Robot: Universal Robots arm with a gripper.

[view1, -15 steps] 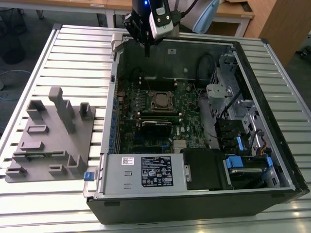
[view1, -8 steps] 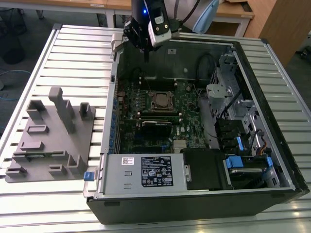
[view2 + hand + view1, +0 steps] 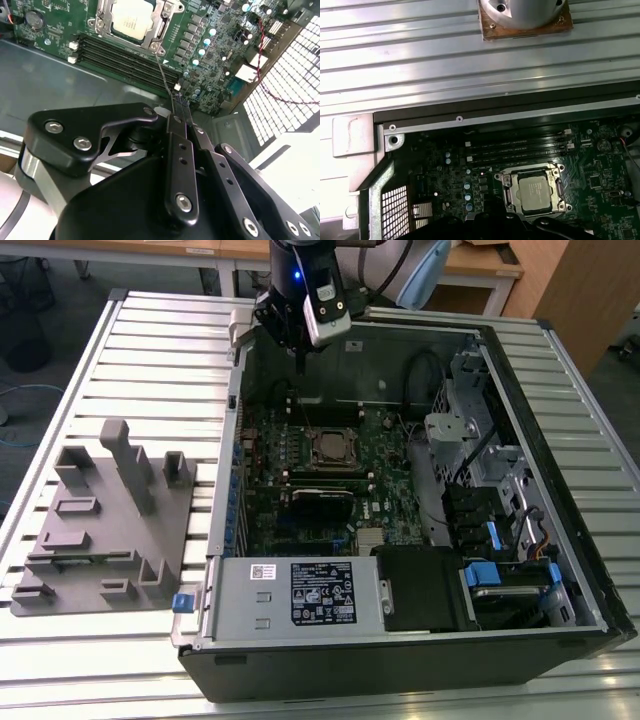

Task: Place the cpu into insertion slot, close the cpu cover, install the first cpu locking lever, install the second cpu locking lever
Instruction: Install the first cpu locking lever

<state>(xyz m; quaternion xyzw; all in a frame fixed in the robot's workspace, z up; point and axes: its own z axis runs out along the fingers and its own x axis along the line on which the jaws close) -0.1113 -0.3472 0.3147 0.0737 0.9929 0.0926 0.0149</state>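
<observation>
Hand (image 3: 298, 360) hangs pointing down, fingers (image 3: 176, 145) pressed together.

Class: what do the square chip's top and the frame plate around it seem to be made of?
Small square cpu: likely metal, dull pale-silver matt top, soft even sheen. Thin silvery cpu cover frame: apparently stamped sheet metal, brighter, with sharp glints on its edges.

The cpu (image 3: 334, 448) lies on the motherboard (image 3: 388, 478) inside the case (image 3: 400, 672), which lies on the table (image 3: 150, 350).

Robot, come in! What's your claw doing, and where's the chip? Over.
Gripper shut, hovering above the motherboard. Cpu seated in its socket, cpu cover down around it. Thin metal locking lever between gripper and socket.
</observation>
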